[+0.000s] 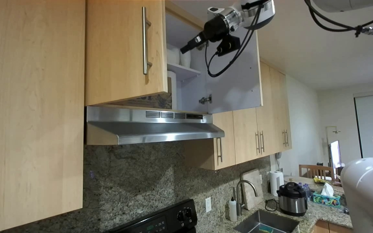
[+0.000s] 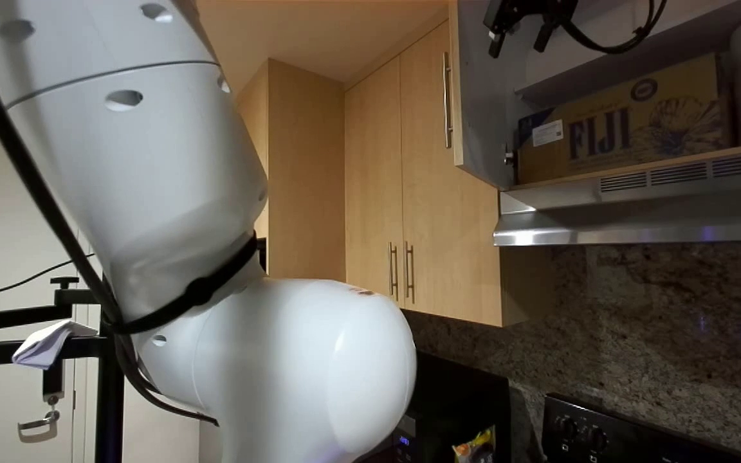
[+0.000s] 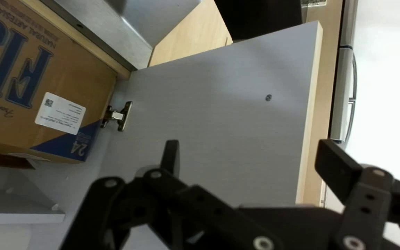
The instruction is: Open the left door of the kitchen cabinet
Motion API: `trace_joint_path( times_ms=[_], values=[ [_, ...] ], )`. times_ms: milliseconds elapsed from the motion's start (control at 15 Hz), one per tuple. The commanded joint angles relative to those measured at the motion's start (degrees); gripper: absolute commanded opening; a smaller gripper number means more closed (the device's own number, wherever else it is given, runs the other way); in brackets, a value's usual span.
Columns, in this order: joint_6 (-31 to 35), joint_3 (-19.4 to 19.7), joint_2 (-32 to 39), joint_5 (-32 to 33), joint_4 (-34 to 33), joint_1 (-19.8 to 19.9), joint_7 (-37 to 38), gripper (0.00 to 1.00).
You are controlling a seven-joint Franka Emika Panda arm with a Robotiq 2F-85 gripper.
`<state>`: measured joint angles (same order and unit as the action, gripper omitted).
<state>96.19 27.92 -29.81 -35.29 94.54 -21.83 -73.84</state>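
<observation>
Cabinet (image 1: 193, 90), left door (image 1: 120, 55) open, flat, wooden

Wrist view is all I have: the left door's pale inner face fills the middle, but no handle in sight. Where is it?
Observer: The bar handle is on the outer face of the left door; it shows in both exterior views.
Operator: Got it. And the one opposite, open or shut?
Observer: In an exterior view, the right door stands open too, its white inner face showing.
</observation>
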Motion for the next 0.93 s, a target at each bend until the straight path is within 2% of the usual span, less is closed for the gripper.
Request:
trace_joint_path(
  times_ms=[0,467,867],
  values=[
    [-5.1,-1.8,4.4,-5.0,-3.5,3.9,-4.4,1.00],
    [-13.6,-5.9,9.8,-10.0,-7.5,9.9,-9.4,1.00],
    [-19.0,-10.3,12.2,-9.7,-9.5,14.2,-12.7,1.00]
  ],
)
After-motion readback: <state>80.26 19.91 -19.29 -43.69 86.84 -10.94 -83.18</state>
